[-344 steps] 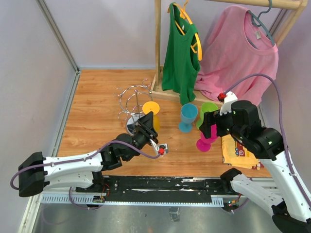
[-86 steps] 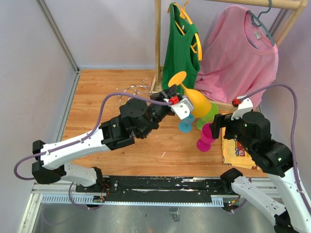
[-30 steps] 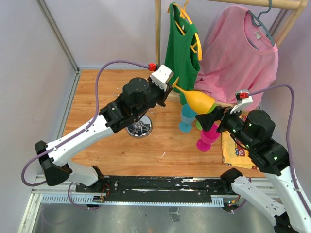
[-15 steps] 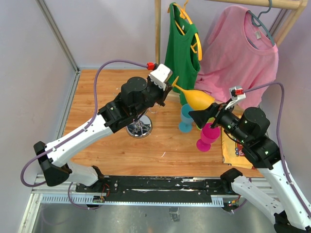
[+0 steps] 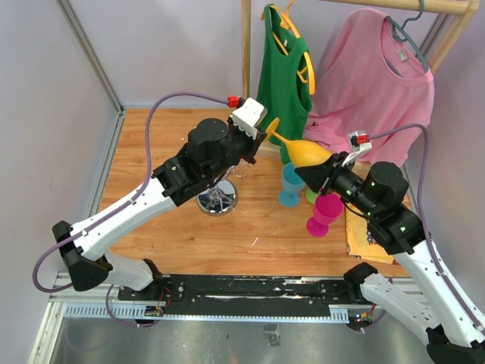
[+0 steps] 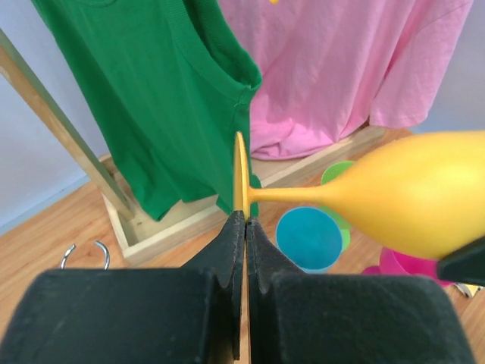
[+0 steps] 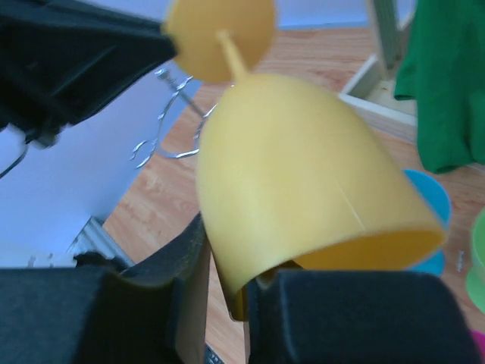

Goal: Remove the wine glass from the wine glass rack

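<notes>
the wine glass (image 5: 307, 154), yellow, hangs in the air above the table (image 5: 151, 189), lying on its side and clear of the wine glass rack (image 5: 217, 200). the rack stands on its round chrome base below the left arm, to the left of the glass and apart from it; its curled wire loops show behind the glass in the right wrist view (image 7: 163, 138).

the left pincer (image 5: 261, 135) is closed to a narrow slit on the thin edge of the glass's foot. in the left wrist view the two dark fingers (image 6: 233, 243) pinch the disc edge-on, and the stem runs off to the right into the bowl (image 6: 402, 199).

the right pincer (image 5: 307, 174) meets the glass from the other end. in the right wrist view its fingers (image 7: 182, 262) sit either side of the bowl's wall at the rim, one outside and one inside the open mouth, drawn in narrow against the yellow wall (image 7: 303, 174). so both pincers hold the one glass, foot to the left and bowl to the right.

under the glass on the table stand a blue cup (image 5: 293, 182) and a pink cup (image 5: 324, 212). behind, a green top (image 5: 280, 83) and a pink shirt (image 5: 371, 83) hang on a wooden clothes rack (image 5: 245, 61).
</notes>
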You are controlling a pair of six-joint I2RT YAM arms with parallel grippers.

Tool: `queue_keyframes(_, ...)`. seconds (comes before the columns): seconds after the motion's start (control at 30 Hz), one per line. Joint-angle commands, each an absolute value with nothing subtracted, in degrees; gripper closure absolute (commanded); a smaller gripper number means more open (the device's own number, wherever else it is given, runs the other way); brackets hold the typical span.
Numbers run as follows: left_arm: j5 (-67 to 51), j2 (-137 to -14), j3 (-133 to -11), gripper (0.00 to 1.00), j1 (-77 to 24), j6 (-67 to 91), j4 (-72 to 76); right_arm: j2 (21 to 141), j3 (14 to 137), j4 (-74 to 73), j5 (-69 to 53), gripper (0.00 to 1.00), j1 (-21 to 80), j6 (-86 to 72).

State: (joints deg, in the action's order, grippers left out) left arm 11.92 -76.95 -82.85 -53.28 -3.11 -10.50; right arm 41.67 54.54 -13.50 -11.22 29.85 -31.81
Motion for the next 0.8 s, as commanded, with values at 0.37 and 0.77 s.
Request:
queue_keyframes(0.37, 16.2, -76.7, -86.1, 0.03, -46.2, -5.6, -10.0, 38.4, 65.2, -30.6, -3.9, 0.99, 29.4, -24.7)
queue_keyframes(0.77, 21.6, -80.3, -94.2, 0.03, -33.7, -2.8, -14.9, 52.7, 80.5, -53.6, -1.3, 0.99, 36.3, -21.3)
